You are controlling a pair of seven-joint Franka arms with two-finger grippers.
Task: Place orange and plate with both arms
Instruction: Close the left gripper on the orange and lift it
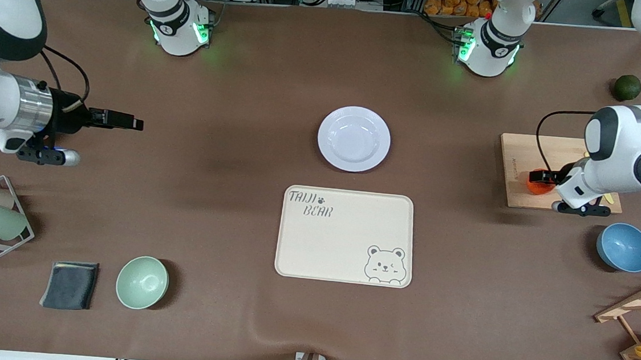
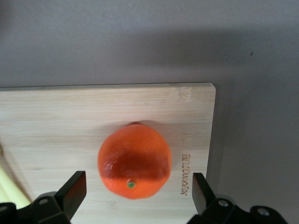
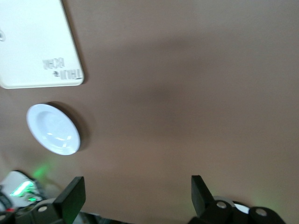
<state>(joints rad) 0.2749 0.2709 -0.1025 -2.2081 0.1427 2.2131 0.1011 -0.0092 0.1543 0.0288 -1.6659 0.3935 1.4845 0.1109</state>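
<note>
1. On the cutting board at your left arm's end sits the orange; left gripper straddles it, fingers spread, not touching
2. Your right gripper hangs open over bare table
3. Plate lies mid-table, just beside the tray, farther from the camera

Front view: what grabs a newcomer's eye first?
The cream tray with its bear drawing sits mid-table, with the plate just farther from the front camera. At the left arm's end, the orange lies on a wooden cutting board, the left gripper low over it, jaws open either side. The right gripper hangs open over bare table at the right arm's end.
</note>
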